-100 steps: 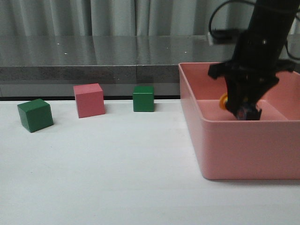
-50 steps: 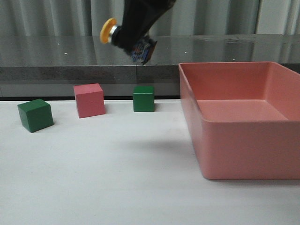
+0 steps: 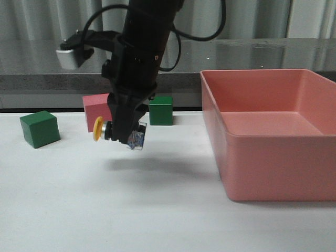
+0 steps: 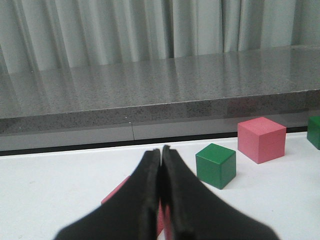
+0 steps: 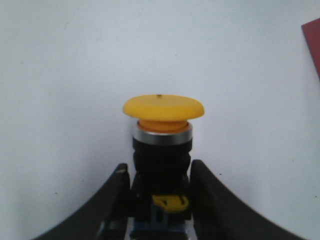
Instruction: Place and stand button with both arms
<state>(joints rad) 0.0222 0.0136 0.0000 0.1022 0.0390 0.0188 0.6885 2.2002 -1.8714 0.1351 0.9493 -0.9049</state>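
The right gripper [image 3: 125,137] is clamped on the button [image 3: 113,130], holding it sideways just above the white table [image 3: 157,210], its yellow cap sticking out past the fingertips. The left gripper [image 4: 161,156] is pressed together, holding nothing.

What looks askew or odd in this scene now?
The button hangs sideways in the right hand, its yellow cap pointing left, above the white table, not standing. The left hand is shut on nothing.

So the bin [image 3: 273,157] sits on the table's [image 3: 105,210] right side. Three cubes [image 3: 39,128] line up left of it toward the back, and the right gripper [image 3: 123,134] hangs the button [image 3: 105,129] sideways above the table, just in front of them.
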